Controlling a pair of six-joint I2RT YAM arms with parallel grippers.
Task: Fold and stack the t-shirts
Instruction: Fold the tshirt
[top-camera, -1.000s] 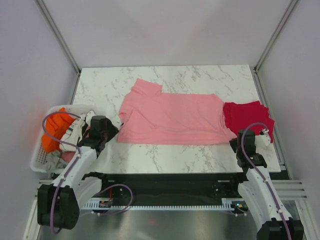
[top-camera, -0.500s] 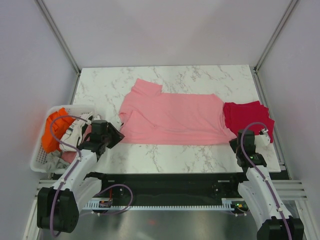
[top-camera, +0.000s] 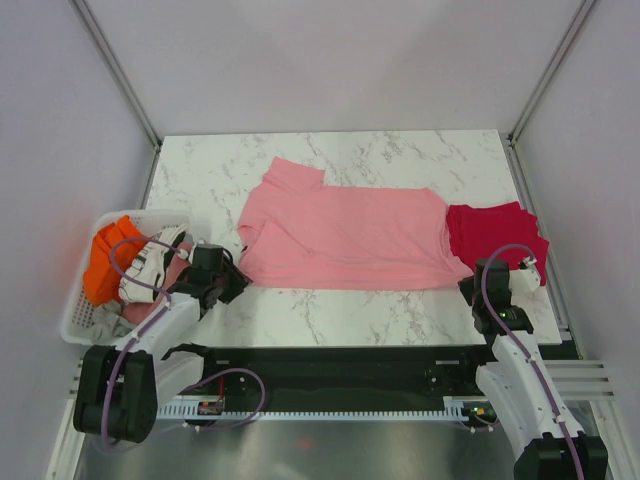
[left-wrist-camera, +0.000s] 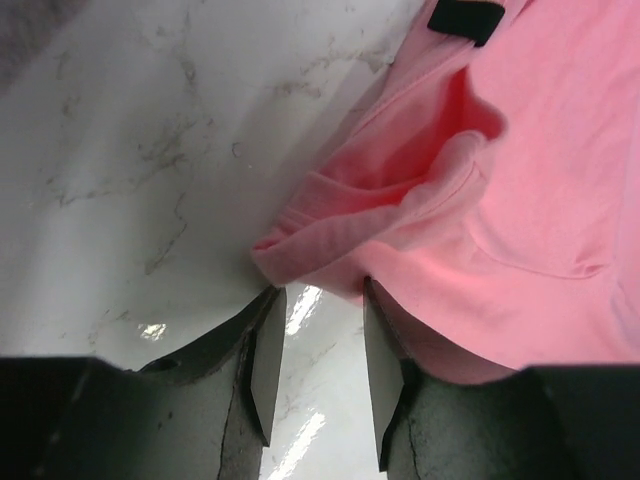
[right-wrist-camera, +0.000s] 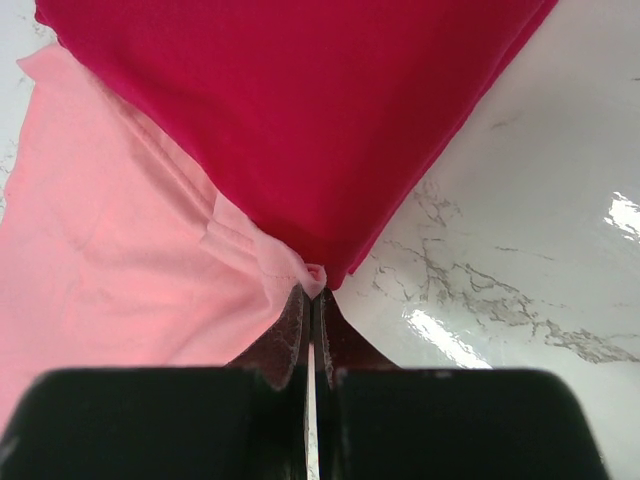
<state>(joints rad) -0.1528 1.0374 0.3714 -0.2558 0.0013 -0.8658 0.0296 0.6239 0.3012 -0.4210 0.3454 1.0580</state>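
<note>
Pink t-shirt (top-camera: 345, 237) lies spread flat mid-table, collar end to the left, hem end to the right, left sleeve partly folded over. Red t-shirt (top-camera: 495, 232) is folded at the table's right side, and its left edge overlaps the pink hem. In the right wrist view the red t-shirt (right-wrist-camera: 300, 110) lies on top of the pink t-shirt (right-wrist-camera: 110, 230).

Right gripper (right-wrist-camera: 312, 290) is at the pink shirt's near-right corner. Its jaws are closed to a thin slit, with a small nub of pink hem pinched at the tips, right at the red shirt's edge.

Left gripper (left-wrist-camera: 318, 300) is at the near-left corner, low over the marble table (top-camera: 400, 160). Its jaws are narrowly apart and nothing is clamped. The bunched pink sleeve fold (left-wrist-camera: 400, 200) sits just ahead of the tips, at or near contact.

White basket (top-camera: 72, 318) stands off the table's left edge beside the left arm, holding orange cloth (top-camera: 105, 262) and other laundry.
</note>
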